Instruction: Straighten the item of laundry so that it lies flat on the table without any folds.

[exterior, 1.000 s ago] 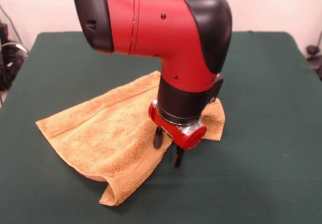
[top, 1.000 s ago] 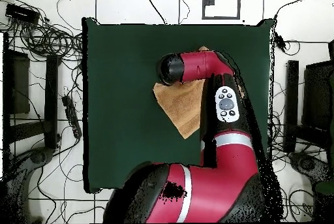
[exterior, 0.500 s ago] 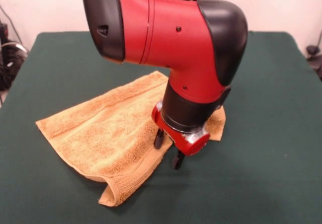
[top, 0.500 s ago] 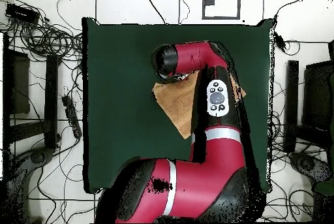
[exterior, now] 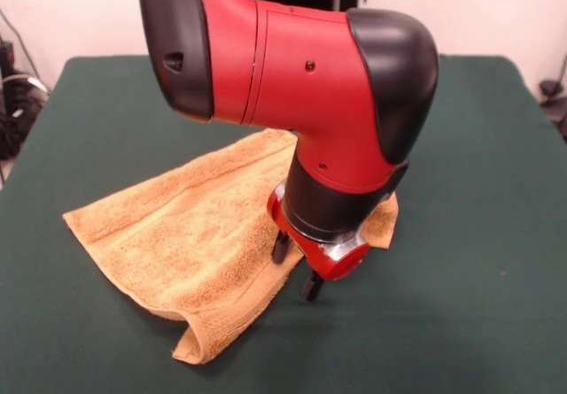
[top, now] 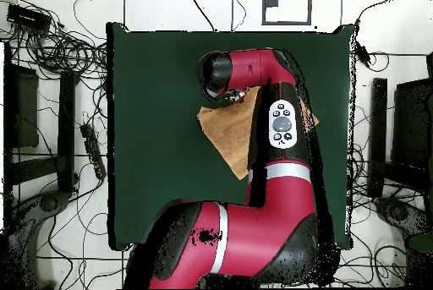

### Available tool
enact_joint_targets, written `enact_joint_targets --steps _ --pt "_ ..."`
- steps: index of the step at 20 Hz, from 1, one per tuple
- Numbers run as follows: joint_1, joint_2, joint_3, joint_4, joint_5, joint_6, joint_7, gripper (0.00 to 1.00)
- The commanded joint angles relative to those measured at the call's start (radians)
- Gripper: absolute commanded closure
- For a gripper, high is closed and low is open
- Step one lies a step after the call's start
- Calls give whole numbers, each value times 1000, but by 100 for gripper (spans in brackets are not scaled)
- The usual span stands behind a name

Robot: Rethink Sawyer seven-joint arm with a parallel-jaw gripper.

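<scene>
Towel lies rumpled on the green surface, mostly to the picture-left of the end effector in the front view — one corner pokes out on the other side, behind the arm. Its near corner is curled up off the surface, below and left of the end effector. End effector points down at the towel's edge, two dark fingers parted wide, one over the cloth and one just off it — they don't pinch anything. Overhead: arm covers much of the towel.
</scene>
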Motion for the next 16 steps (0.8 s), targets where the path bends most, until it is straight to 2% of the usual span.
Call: enact_joint_targets --steps 1,10,16 --pt "23 160 67 3 -10 -92 -66 0" --pt "37 161 60 -9 -4 -80 -40 0" --pt "52 161 44 -13 -28 -144 -21 0"
